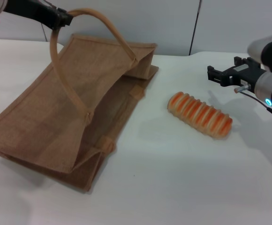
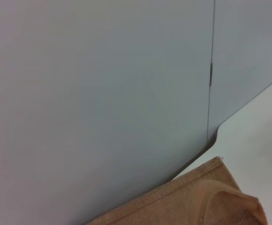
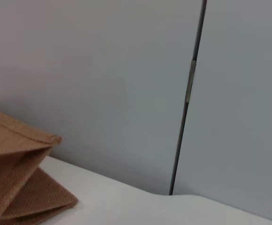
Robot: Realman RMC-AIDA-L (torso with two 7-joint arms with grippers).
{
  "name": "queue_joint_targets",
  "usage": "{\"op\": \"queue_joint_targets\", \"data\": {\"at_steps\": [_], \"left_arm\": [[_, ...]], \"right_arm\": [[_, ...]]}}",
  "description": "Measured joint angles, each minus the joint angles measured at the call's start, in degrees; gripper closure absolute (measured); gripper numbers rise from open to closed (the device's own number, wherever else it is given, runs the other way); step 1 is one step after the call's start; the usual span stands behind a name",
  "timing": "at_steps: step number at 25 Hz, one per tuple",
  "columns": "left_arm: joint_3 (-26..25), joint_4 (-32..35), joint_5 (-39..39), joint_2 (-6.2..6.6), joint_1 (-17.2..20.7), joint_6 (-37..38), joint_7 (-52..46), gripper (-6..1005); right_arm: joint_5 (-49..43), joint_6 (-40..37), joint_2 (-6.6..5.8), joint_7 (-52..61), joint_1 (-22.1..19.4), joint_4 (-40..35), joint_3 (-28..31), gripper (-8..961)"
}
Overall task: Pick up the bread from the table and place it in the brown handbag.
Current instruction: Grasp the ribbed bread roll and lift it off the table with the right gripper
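Nearest the head camera lay one brown handbag [image 1: 61, 117], flat on the table [image 1: 183, 187] with its mouth turned toward the bread and its top panel raised like a tent. No brand, label or readable writing showed on the bag, the loaf or either arm.

One bread [image 1: 200, 114] lay on the table just to the right of the handbag's mouth, apart from it, long axis running diagonally away from the bag. Nothing touched the loaf.

One left gripper [image 1: 62, 19] stood above the handbag's far left corner, closed together on the bag handle [image 1: 103, 29], which arched up from the raised panel. The second handle could not be made out.

One right gripper [image 1: 220, 75] hovered beyond the bread on the side away from the handbag, above the table and clear of the loaf. Its dark fingers pointed toward the handbag and stood apart with a gap between them. A small blue light [image 1: 268, 101] glowed on that arm's wrist housing.

Edges and room: bare white tabletop surrounded the bread on all sides, with an open strip between it and the handbag's mouth. The handbag's far corner reached close to the table's back edge, where a grey wall [image 1: 173, 23] with two vertical seams rose. In the left wrist view, the handbag's trimmed edge [image 2: 183, 194] sat near the table's rounded corner [image 2: 220, 129]. The right wrist view showed the handbag's folded side gusset [image 3: 18, 178] resting on the table before the same wall.
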Motion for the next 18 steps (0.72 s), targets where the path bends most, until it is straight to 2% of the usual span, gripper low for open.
{"op": "queue_joint_targets", "data": {"at_steps": [9, 12, 18], "left_arm": [[-0.5, -0.2, 0.0, 0.32, 0.3, 0.0, 0.0, 882], [-0.8, -0.2, 0.0, 0.32, 0.3, 0.0, 0.0, 882], [-1.0, -0.1, 0.0, 0.17, 0.4, 0.0, 0.0, 882]], "right_arm": [[0.0, 8.7, 0.86, -1.6, -2.9, -10.1, 1.4, 127], [-0.3, 6.0, 2.0, -1.7, -4.4, -10.4, 4.8, 127], [2.0, -6.4, 3.48, -0.6, -9.8, -10.3, 11.3, 127]]}}
